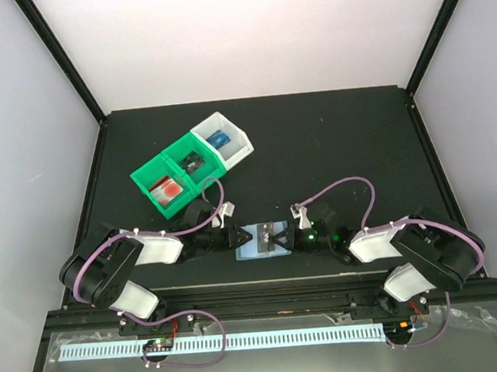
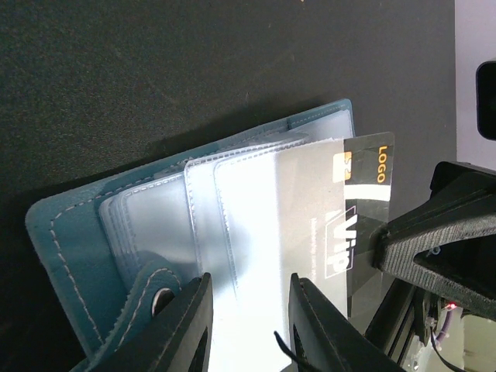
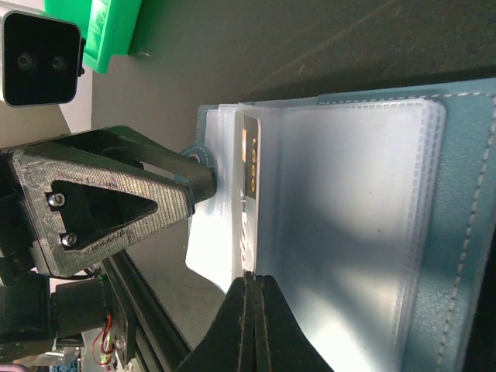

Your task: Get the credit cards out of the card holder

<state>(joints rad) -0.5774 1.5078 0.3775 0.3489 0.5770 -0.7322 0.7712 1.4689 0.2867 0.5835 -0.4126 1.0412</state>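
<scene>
Your right gripper [image 3: 249, 283] sits closest to the lens, jaws closed flat together on the near edge of the black VIP card [image 2: 363, 198]. That card stands partly out of a clear sleeve, with its printed end past the sleeve mouth and the rest inside. Around the pinch lies the card holder [image 3: 465, 194], spread open on the table [image 1: 332, 144], its clear leaves fanned beside your fingertips. Directly across from the claw, the left gripper [image 2: 248, 294] has its jaws part open and its tips down on the far edge of the holder by the snap tab. That looks like pinning rather than pinching.

Your hold is only on a thin edge, so a quick or skewed pull could let the card slide out of the jaws. If the jaws also caught the sleeve leaf, the leaf would come along and the card would stay put. If the far pin is light, the whole holder may drag toward you.

Well beyond the left gripper, the green bins [image 1: 143, 179] and white bin [image 1: 243, 141] already hold credit cards [image 1: 168, 189].
</scene>
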